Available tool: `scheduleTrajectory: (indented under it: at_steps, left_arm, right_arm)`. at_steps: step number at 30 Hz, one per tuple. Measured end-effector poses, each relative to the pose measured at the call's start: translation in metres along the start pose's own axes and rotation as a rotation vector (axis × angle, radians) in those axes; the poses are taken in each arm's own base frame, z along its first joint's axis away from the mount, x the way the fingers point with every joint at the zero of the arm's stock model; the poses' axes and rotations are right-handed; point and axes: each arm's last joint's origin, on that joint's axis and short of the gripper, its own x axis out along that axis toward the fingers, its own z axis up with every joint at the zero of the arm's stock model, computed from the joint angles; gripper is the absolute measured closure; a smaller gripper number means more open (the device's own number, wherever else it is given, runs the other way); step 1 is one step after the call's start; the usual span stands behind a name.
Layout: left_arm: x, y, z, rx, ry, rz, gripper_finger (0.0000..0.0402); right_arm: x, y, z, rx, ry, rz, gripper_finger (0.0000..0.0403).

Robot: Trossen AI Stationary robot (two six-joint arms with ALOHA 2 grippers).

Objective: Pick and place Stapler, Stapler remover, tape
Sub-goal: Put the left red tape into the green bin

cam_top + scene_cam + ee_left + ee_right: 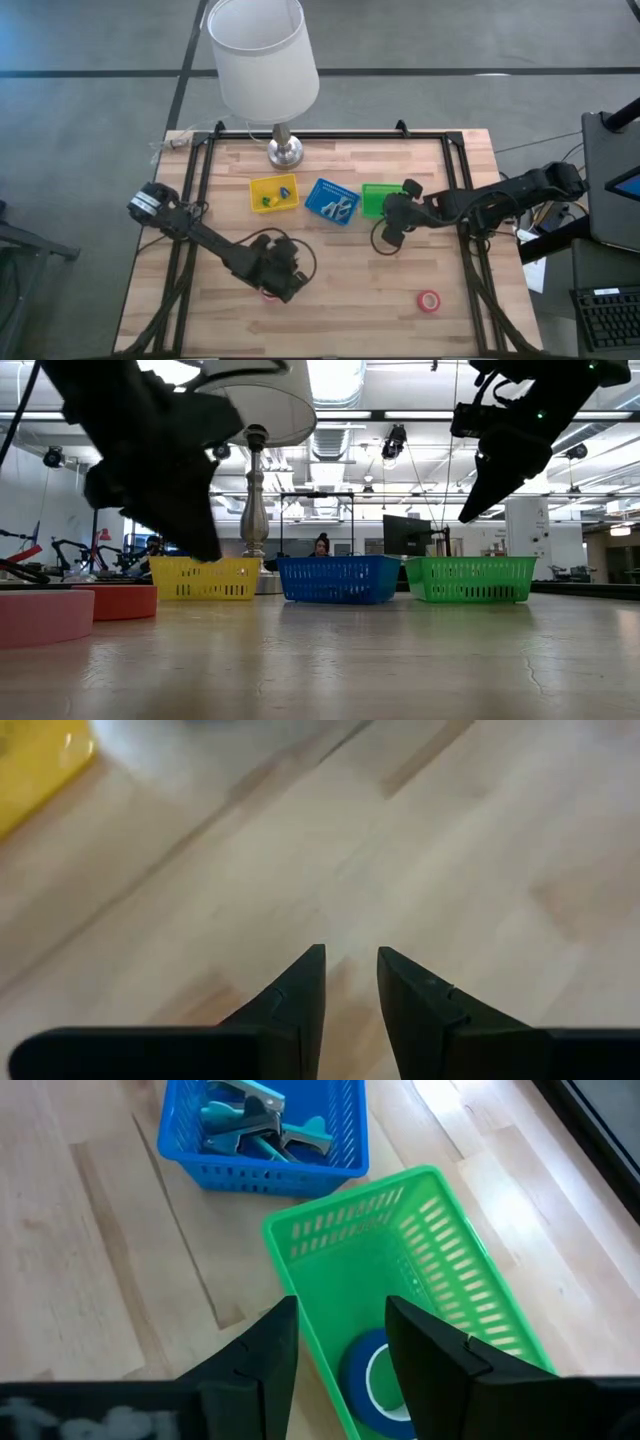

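My right gripper (340, 1305) hovers open over the near end of the green basket (440, 1250). A blue tape roll (372, 1380) lies flat on that basket's floor. My left gripper (350, 955) is open over bare wood in the near middle of the table (285, 282), with nothing between its fingers. A red tape roll (267, 293) peeks out beside it, and another red roll (429, 301) lies flat near the front right. The blue basket (270, 1130) holds teal and silver staplers. The yellow basket (273, 193) holds small coloured items.
A lamp with a white shade (262, 55) and metal base (284, 150) stands at the far edge behind the baskets. The three baskets sit in a row across the table's middle. Two red rolls (45, 617) show at the left of the low view. Bare wood lies along the near edge.
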Motion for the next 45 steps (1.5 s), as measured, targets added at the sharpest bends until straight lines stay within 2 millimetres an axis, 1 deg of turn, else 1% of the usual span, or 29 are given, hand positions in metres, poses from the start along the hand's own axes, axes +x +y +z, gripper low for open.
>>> scheduleTrajectory:
  at_steps: [5, 15, 20, 23, 26, 29, 34, 40, 45]
  left_arm:
    - [0.002, 0.004, -0.004, -0.023, 0.036, 0.012, 0.0300]
    - [0.002, 0.005, -0.004, -0.001, 0.048, 0.018, 0.0259]
    - [-0.007, 0.008, -0.002, 0.005, 0.150, 0.089, 0.0263]
    - [-0.010, 0.013, -0.001, -0.009, 0.171, 0.151, 0.0271]
    - [-0.009, 0.015, -0.003, -0.045, 0.170, 0.159, 0.0278]
    - [-0.003, 0.014, -0.007, -0.089, 0.168, 0.135, 0.0279]
    - [0.003, 0.020, -0.013, -0.112, 0.170, 0.144, 0.0269]
    - [0.004, 0.023, -0.015, -0.140, 0.172, 0.156, 0.0250]
    - [0.004, 0.023, -0.015, -0.148, 0.177, 0.155, 0.0246]
  right_arm:
    - [0.000, 0.000, 0.000, 0.000, 0.000, 0.000, 0.0259]
    - [0.000, 0.000, 0.000, 0.000, 0.000, 0.000, 0.0255]
    - [0.000, 0.000, 0.000, 0.000, 0.000, 0.000, 0.0261]
    - [0.000, 0.000, 0.000, 0.000, 0.000, 0.000, 0.0261]
    - [0.000, 0.000, 0.000, 0.000, 0.001, 0.000, 0.0258]
    - [0.000, 0.000, 0.000, 0.000, 0.000, -0.001, 0.0257]
    - [0.000, 0.000, -0.001, -0.001, 0.002, -0.001, 0.0262]
    - [0.000, 0.000, -0.001, -0.001, 0.001, -0.001, 0.0262]
    - [0.000, 0.000, -0.001, 0.000, 0.001, -0.001, 0.0257]
